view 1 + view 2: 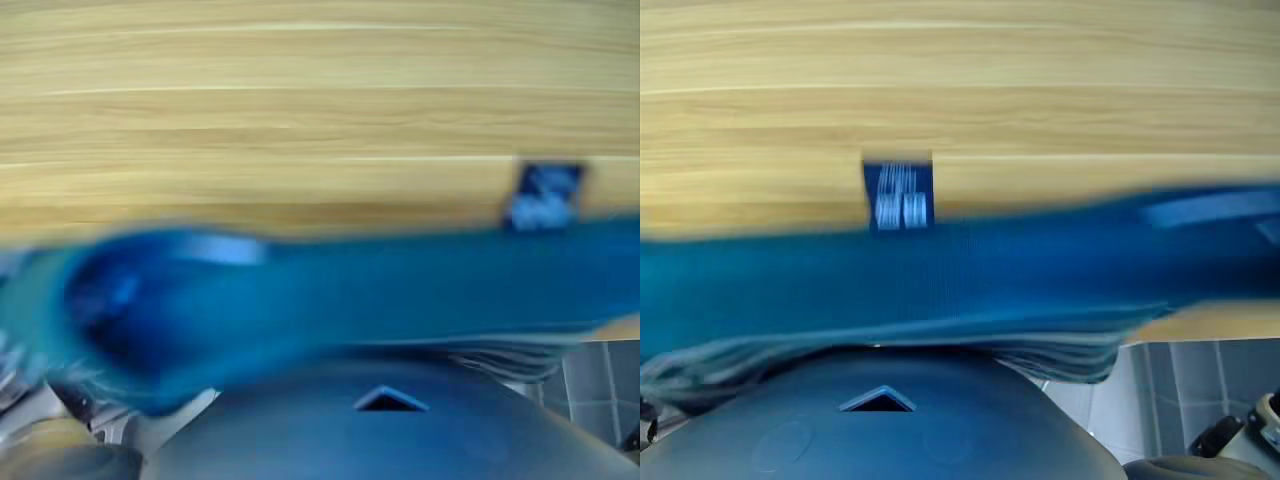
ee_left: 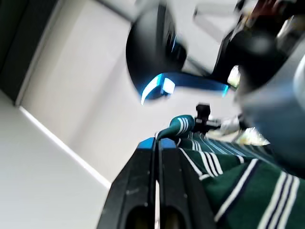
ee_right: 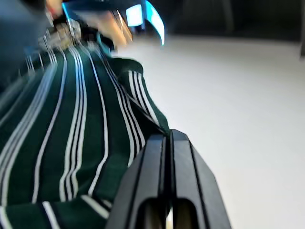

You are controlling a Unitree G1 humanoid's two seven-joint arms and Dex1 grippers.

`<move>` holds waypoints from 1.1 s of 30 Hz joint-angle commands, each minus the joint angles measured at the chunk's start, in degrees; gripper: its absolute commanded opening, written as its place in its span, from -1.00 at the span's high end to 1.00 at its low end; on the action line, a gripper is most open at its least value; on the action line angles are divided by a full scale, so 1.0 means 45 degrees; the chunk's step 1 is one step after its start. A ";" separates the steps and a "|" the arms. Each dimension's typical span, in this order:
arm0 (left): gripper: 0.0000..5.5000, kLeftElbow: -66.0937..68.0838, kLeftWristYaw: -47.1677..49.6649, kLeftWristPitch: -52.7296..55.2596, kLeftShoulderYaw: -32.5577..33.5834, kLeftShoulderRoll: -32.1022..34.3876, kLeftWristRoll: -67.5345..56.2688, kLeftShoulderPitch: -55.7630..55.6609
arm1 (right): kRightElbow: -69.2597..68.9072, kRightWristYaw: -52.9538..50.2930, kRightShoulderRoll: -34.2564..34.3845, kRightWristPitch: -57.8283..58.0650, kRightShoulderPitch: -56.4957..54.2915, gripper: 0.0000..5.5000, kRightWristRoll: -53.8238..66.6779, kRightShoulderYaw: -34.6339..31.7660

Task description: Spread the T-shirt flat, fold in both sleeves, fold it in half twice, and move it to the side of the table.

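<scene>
Head view, blurred shirt (image 1: 400,290) stretched in the air above the counter, left wrist view, left fingers (image 2: 138,186) pressed together, pinching the striped shirt's edge, right wrist view, right fingers (image 3: 188,176) likewise clamped on the cloth.

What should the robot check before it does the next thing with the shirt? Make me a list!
1. Grip, left hand: shut at the T-shirt edge, ok.
2. Grip, right hand: shut at the other end, ok.
3. T-shirt stretched between both hands: ok.
4. T-shirt spread flat on the table: not ok, it hangs in the air between the hands.
5. Sleeves found: cannot tell, too blurry.
</scene>
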 commanded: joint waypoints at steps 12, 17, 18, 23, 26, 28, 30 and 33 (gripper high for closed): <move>0.99 1.7425 1.2938 -0.5824 -0.5067 0.0459 1.4324 -1.7203 | 1.3277 -1.6889 -0.0537 -0.0073 -1.6791 1.00 -1.6843 0.6943; 0.99 1.8193 1.4438 -0.9685 -0.6237 0.0237 1.7391 -1.1868 | 1.2975 -1.9198 -0.0272 -0.1627 -1.1924 1.00 -1.8447 0.7232; 0.99 1.8356 1.4678 -1.0192 -0.6489 0.0101 1.7850 -1.1169 | 1.3058 -1.9504 -0.0298 -0.1758 -1.1508 1.00 -1.8820 0.7465; 0.99 1.7197 1.0509 -1.1905 -0.8573 -0.1139 1.5526 -0.5857 | 1.1714 -1.8044 -0.0099 -0.2491 -0.8548 1.00 -1.9408 0.8920; 0.99 1.4630 0.7061 -1.0934 -1.0181 -0.0702 1.2617 -0.2283 | 0.9031 -1.4061 -0.0725 -0.3746 -0.4907 1.00 -1.6971 1.0627; 0.99 1.3429 0.5824 -1.0318 -1.0528 -0.0200 1.1719 -0.0998 | 0.7240 -1.1875 -0.1918 -0.4529 -0.2520 1.00 -1.5021 1.1580; 0.99 1.2623 0.5116 -0.9851 -1.0432 0.0213 1.1325 -0.0331 | 0.6144 -1.0341 -0.3102 -0.5450 -0.0803 1.00 -1.3121 1.1895; 0.99 1.1924 0.4611 -0.9335 -1.0065 0.0417 1.1032 -0.0087 | 0.5901 -0.9018 -0.3654 -0.5995 -0.0004 1.00 -1.1462 1.1764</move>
